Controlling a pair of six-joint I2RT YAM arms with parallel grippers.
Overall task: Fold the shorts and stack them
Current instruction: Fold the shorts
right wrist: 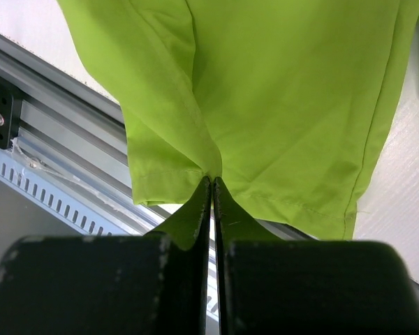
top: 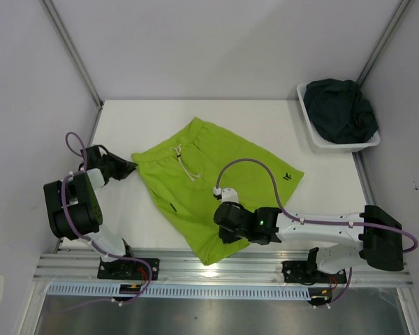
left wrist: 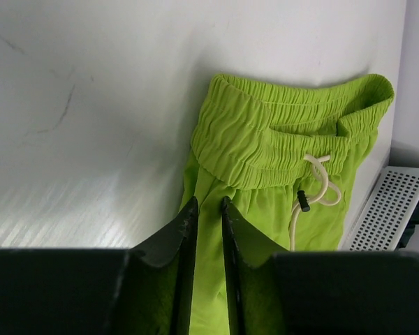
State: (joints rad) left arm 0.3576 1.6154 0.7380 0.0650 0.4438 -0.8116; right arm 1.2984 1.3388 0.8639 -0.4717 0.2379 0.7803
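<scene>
On the white tabletop [top: 146, 118] lie two pairs of shorts: one bright lime green fabric pair [top: 216, 181] spread mid-table, one dark navy-teal pair [top: 339, 108] bundled in the single white mesh plastic basket [top: 342, 146] at the far right corner. Of two pincers, the left pincer [left wrist: 207, 202] is slightly open at the green waistband's corner, the right pincer [right wrist: 211, 180] clamps its near hem. White walls [top: 230, 42] enclose three sides; one aluminium rail [top: 195, 265] edges the front.

The white table [top: 160, 118] carries lime green shorts [top: 230, 146] and a white basket [top: 346, 146].
</scene>
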